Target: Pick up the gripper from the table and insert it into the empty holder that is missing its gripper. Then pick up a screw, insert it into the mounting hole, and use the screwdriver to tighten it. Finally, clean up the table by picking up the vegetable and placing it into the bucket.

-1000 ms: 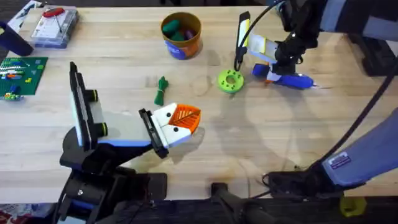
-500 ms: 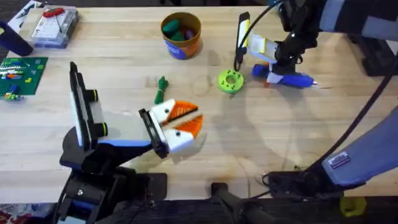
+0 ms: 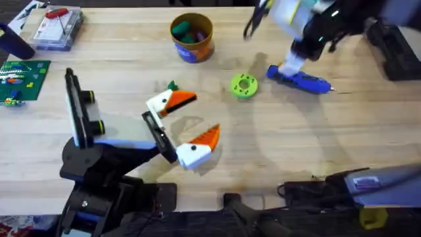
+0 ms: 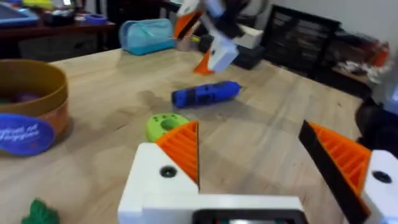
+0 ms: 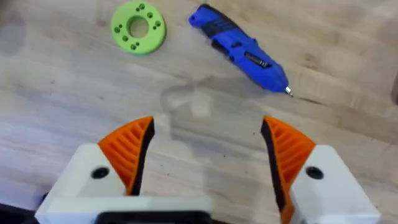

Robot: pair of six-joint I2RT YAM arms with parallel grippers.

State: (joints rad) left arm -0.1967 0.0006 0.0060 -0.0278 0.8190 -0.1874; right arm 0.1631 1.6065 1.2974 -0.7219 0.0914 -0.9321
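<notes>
The left gripper (image 3: pixel 185 122) is now spread wide and empty, where a second earlier its fingers were closed together. The right gripper (image 5: pixel 205 162), also wide open, is lifted off the screwdriver (image 3: pixel 297 79), left at the upper right. The vegetable (image 3: pixel 172 87), seemingly untouched, lies partly hidden at frame centre below the bucket (image 3: pixel 191 37).

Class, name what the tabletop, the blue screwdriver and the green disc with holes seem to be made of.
Table: light wood, matte, shown by plank grain. Screwdriver: probably moulded plastic body, slightly glossy blue, with a thin metal-looking bit. Green disc: likely plastic, uniform bright colour, matte.
</notes>
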